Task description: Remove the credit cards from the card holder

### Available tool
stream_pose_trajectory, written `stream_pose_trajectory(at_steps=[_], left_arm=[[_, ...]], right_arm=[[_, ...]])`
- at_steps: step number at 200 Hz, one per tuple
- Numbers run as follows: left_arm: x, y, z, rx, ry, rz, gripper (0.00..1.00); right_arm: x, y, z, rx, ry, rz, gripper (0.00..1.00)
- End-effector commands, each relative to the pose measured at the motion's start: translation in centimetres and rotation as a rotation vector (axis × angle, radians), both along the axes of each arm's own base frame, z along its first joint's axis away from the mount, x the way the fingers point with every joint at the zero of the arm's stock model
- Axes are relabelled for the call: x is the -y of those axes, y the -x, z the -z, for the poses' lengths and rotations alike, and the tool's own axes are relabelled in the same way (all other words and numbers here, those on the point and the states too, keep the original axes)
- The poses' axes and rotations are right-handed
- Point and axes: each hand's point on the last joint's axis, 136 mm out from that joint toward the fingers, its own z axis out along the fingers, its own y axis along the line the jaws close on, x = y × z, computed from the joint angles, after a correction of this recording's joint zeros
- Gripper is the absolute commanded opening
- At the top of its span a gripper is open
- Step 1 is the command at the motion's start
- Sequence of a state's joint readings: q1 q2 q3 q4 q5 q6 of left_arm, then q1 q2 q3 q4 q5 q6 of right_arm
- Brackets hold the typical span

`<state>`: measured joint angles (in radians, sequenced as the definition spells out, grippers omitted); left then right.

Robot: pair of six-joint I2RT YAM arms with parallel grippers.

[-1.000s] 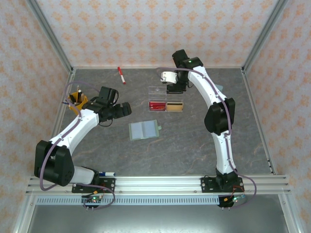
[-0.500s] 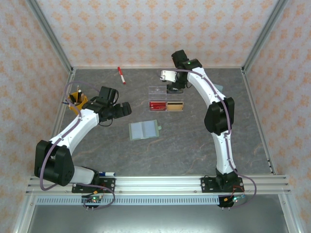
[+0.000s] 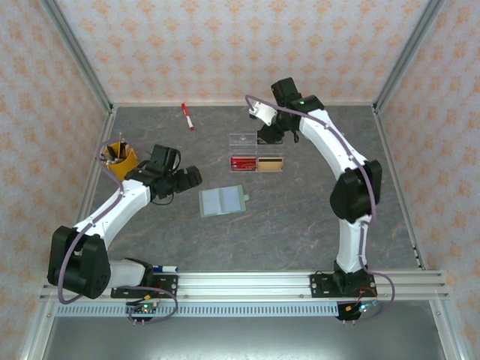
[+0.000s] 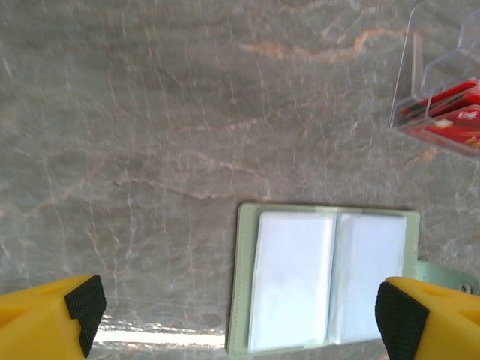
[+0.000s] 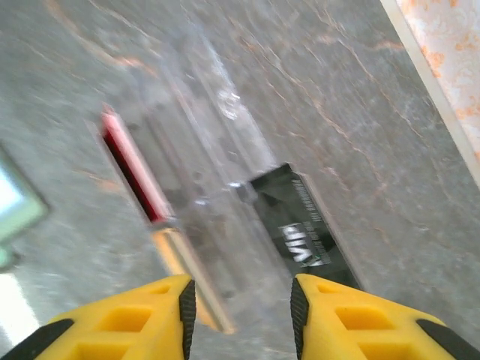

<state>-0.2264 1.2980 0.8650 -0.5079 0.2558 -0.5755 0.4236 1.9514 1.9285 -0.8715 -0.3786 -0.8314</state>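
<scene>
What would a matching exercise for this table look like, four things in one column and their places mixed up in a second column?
Things
1. card holder
2. red card
3. marker pen
4. yellow cup

Places
A. near the far edge of the table, left of centre
B. lying open near the middle
C. inside the clear tray
D. by the left edge

Pairs: 1-B, 2-C, 3-A, 4-D
</scene>
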Motion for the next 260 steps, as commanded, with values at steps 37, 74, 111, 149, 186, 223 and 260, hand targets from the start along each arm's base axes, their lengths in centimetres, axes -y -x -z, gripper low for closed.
stream_pose_trajectory(at_steps=[37, 74, 111, 149, 186, 223, 260], left_arm=[[3.8, 0.3, 2.3, -0.043, 0.234, 0.020, 0.61], [4.6, 0.3, 3.8, -0.080, 0.223, 0.032, 0.42], [5.4, -0.2, 5.3, -0.117, 0.208, 0.054, 0.28], [5.0, -0.9, 6.5, -0.159, 0.147, 0.051, 0.23], [5.5, -1.0, 7.4, -0.192, 0.149, 0.062, 0.23], [4.9, -0.7, 8.1, -0.221, 0.108, 0.049, 0.29], [4.8, -0.8, 8.6, -0.230, 0.090, 0.047, 0.31]], right_arm=[[-7.0, 6.7, -1.0, -0.223, -0.394, 0.257, 0.43], [-9.8, 9.8, 4.0, -0.444, -0.438, 0.441, 0.42], [-11.5, 11.2, 9.8, -0.553, -0.412, 0.591, 0.38], [-11.8, 11.8, 14.3, -0.594, -0.309, 0.679, 0.36], [-11.1, 12.0, 17.0, -0.617, -0.243, 0.733, 0.37], [-10.3, 12.4, 19.2, -0.628, -0.184, 0.764, 0.37], [-9.9, 12.8, 20.6, -0.643, -0.148, 0.779, 0.37]])
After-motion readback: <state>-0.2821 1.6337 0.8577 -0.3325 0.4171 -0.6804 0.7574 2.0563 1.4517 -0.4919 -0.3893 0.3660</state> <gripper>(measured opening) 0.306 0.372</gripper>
